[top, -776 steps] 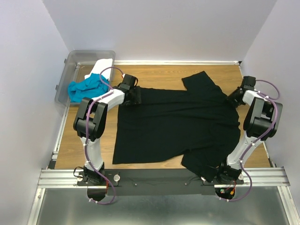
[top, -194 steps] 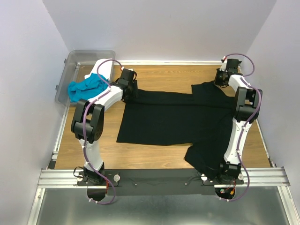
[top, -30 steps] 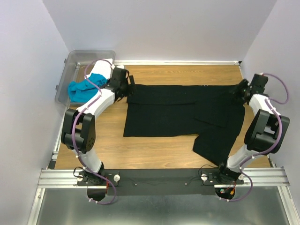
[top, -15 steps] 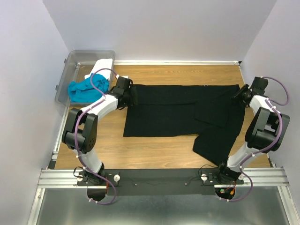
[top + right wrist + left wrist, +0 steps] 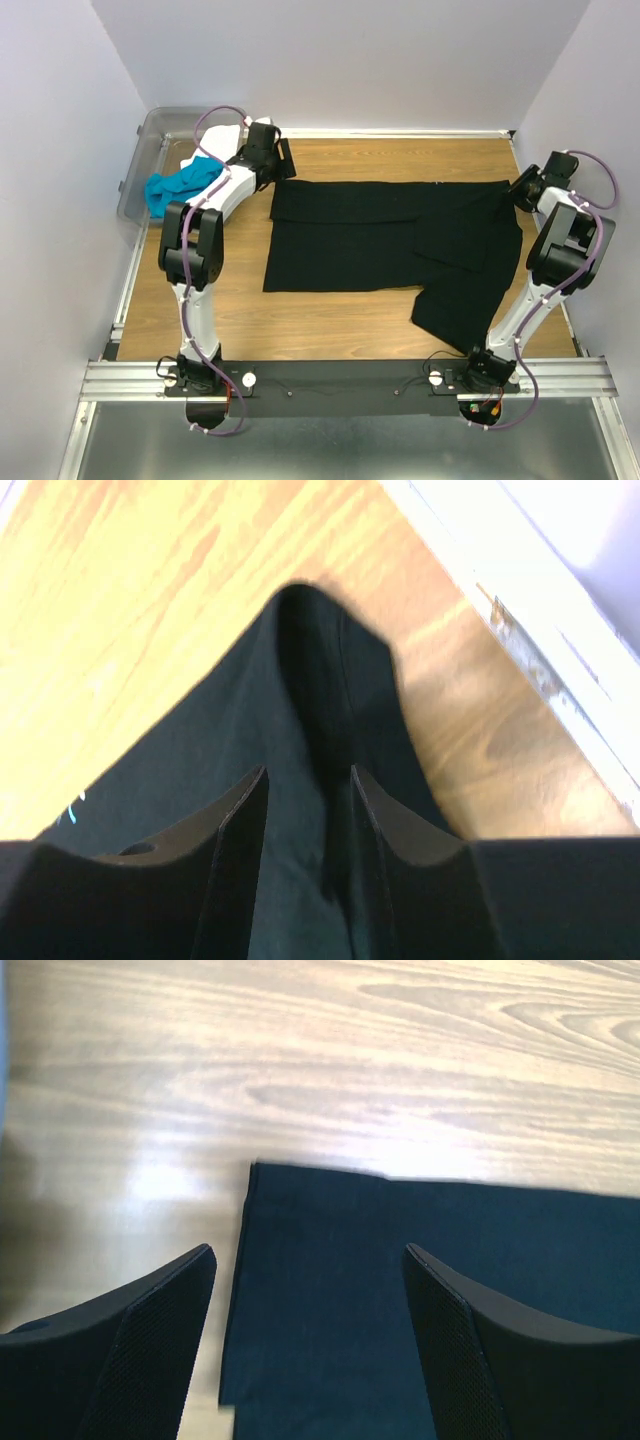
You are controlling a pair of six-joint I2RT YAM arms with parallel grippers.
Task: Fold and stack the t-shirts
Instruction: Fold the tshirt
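A: Starting at the near edge of the table (image 5: 330, 330): seeing one flap of the black t-shirt (image 5: 380, 235) sagging toward the near right corner, not yet tucked in. Guessing a sleeve saved for a later fold?

B: Probably. Reading the middle as a wide band lying flat, with a strip doubled over along the far side. Looks like a fold half done, going lengthwise first to get a tidy rectangle.

A: And the grippers, up near the far edge?

B: Found the left gripper (image 5: 308, 1270) hovering over the shirt's far left corner, fingers spread wide, holding nothing. Parked there to line up on that corner, at a guess. Found the right gripper (image 5: 308, 775) at the shirt's far right corner, fingers drawn close, with a ridge of black cloth bunched in the narrow gap. Can't tell whether truly clamped or just straddling it.

A: Anything beyond that?

B: Spotted the turquoise t-shirt (image 5: 175, 190) and the white t-shirt (image 5: 193, 160) heaped at the far left corner, lying inside the clear bin (image 5: 150, 130). Kept out of the way until needed, presumably. So: working on the first of three, nowhere near stacking.
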